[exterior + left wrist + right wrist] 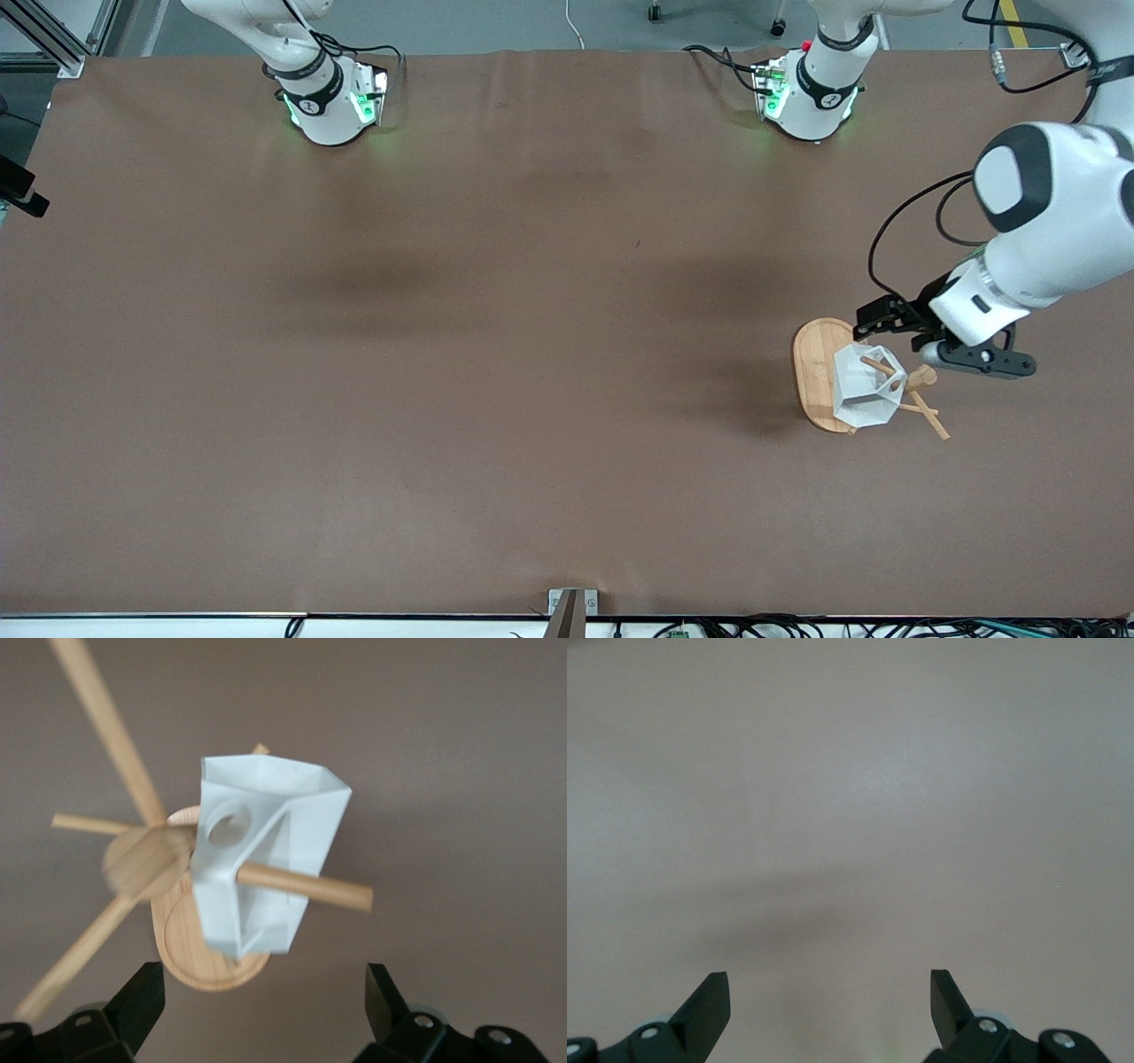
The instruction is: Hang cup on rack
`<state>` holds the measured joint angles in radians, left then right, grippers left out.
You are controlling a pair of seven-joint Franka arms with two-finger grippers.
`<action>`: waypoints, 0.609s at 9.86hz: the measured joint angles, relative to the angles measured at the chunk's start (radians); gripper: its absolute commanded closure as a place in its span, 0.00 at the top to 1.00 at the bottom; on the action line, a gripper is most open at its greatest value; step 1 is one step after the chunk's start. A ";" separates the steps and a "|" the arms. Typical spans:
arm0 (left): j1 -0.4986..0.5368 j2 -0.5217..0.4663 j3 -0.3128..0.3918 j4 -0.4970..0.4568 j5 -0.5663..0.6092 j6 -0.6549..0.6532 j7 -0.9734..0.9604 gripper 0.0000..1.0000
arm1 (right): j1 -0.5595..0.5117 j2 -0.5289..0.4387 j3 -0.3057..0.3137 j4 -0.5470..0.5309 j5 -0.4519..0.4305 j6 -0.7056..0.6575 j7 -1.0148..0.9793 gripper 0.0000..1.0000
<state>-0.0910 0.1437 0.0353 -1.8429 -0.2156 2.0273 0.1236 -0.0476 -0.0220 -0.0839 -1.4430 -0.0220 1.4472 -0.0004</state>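
While faceted white cup (266, 859) hangs on bamboo rack (142, 859) peg, both jaws released.

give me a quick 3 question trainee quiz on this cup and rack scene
1. True or false: a peg of the rack passes through the handle of the cup.
2. The left gripper is: A) shut on the cup B) open, clear of the cup.
3. What does the right gripper have under it?

Key: 1 true. 2 B. 3 Only bare table; its fingers are open.
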 measured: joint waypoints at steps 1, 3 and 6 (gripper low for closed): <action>0.002 -0.025 -0.002 0.025 0.012 -0.051 -0.040 1.00 | 0.000 0.000 0.000 0.000 0.000 0.000 0.000 1.00; 0.004 -0.083 -0.013 0.049 0.071 -0.131 -0.093 1.00 | 0.000 0.001 0.000 0.000 0.000 0.000 0.002 1.00; 0.025 -0.132 -0.039 0.164 0.188 -0.301 -0.098 1.00 | 0.000 0.002 0.000 -0.001 0.010 0.029 0.003 1.00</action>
<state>-0.0661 0.0114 -0.0037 -1.6790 -0.0278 1.7265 0.0255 -0.0475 -0.0195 -0.0836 -1.4435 -0.0123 1.4764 0.0022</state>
